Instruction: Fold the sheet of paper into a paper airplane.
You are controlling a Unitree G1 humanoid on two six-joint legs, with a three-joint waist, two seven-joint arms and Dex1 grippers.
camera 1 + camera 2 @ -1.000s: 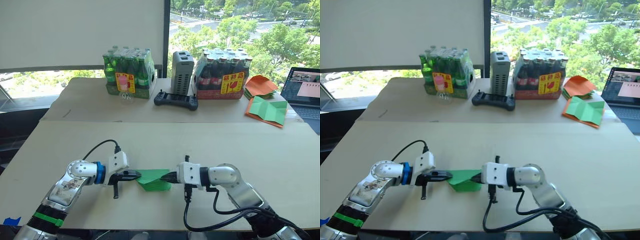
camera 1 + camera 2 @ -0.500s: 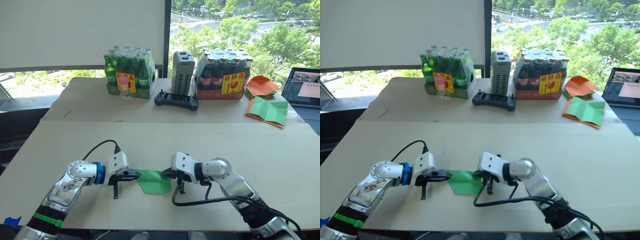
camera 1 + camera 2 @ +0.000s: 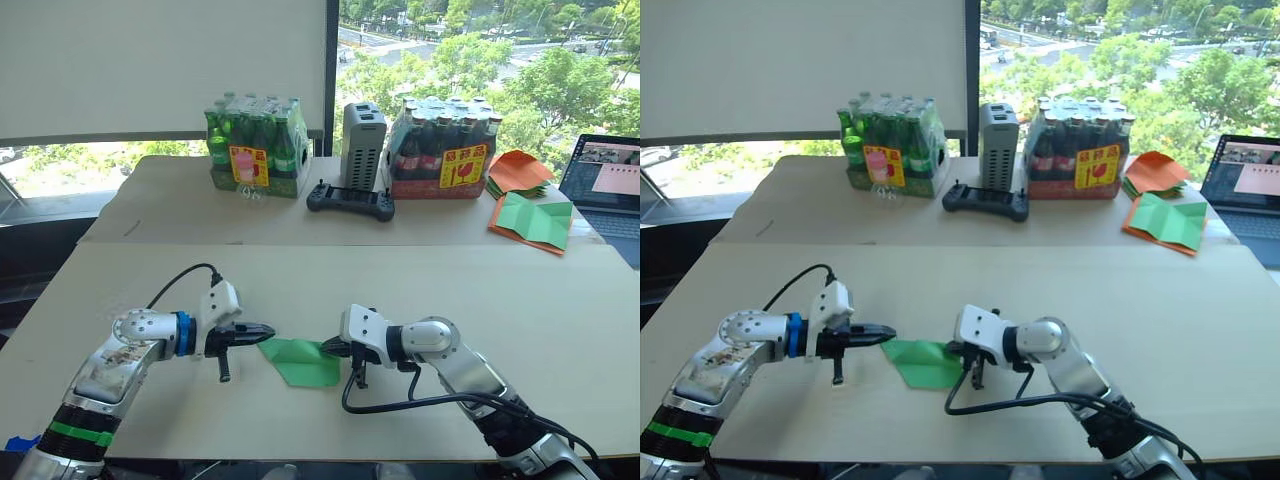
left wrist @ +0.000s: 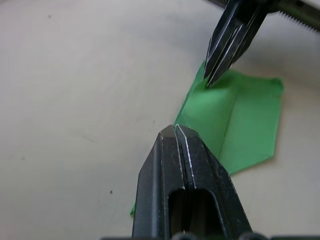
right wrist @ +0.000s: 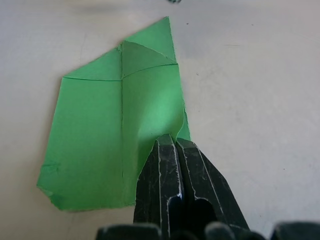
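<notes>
The sheet of paper (image 3: pixel 305 362) lies nearly flat on the near table, bright green, with crease lines and a folded triangular tip (image 5: pixel 145 52). My right gripper (image 3: pixel 327 348) is shut on its right edge, which curls up at the fingertips (image 5: pixel 173 140). My left gripper (image 3: pixel 268 330) is shut and empty. It hovers just left of the paper's left corner, with its tip (image 4: pixel 175 129) over that corner. The right gripper (image 4: pixel 210 80) also shows in the left wrist view, pointing down onto the far edge of the paper (image 4: pixel 245 125).
On the far table stand two shrink-wrapped bottle packs (image 3: pixel 255 145) (image 3: pixel 445 145), a grey box (image 3: pixel 363 145) and a black controller (image 3: pixel 350 200). Orange and green papers (image 3: pixel 530 215) and a laptop (image 3: pixel 605 185) lie at the far right.
The left gripper has risen a little, still at the paper's left corner. The right gripper turned a little, and the raised fold now lies flat.
</notes>
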